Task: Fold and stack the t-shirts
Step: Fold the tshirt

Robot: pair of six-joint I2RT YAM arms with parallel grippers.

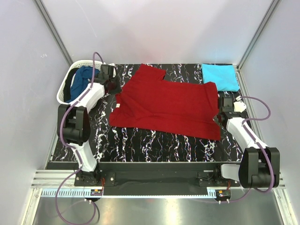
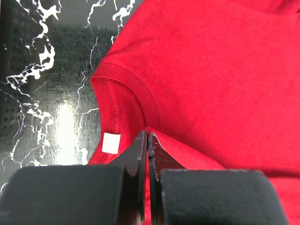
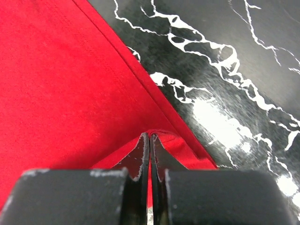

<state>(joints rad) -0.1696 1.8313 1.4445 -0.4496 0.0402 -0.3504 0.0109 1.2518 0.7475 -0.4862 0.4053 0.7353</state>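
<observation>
The deep red t-shirt (image 1: pixel 168 103) lies spread across the middle of the table. My left gripper (image 1: pixel 117 92) is shut on its left edge beside the collar; the left wrist view shows the fingertips (image 2: pixel 148 137) pinching red cloth next to the white neck tag (image 2: pixel 111 143). My right gripper (image 1: pixel 219 108) is shut on the shirt's right edge, and the right wrist view shows it (image 3: pixel 150 137) pinching a fold of the hem. The turquoise t-shirt (image 1: pixel 220 76) lies folded at the back right. The dark blue t-shirt (image 1: pixel 82 79) sits crumpled in the basket.
A white lattice basket (image 1: pixel 65 86) stands at the back left beside the left arm. The table top (image 1: pixel 154 143) is black with white marbling. Grey walls close in the back and both sides.
</observation>
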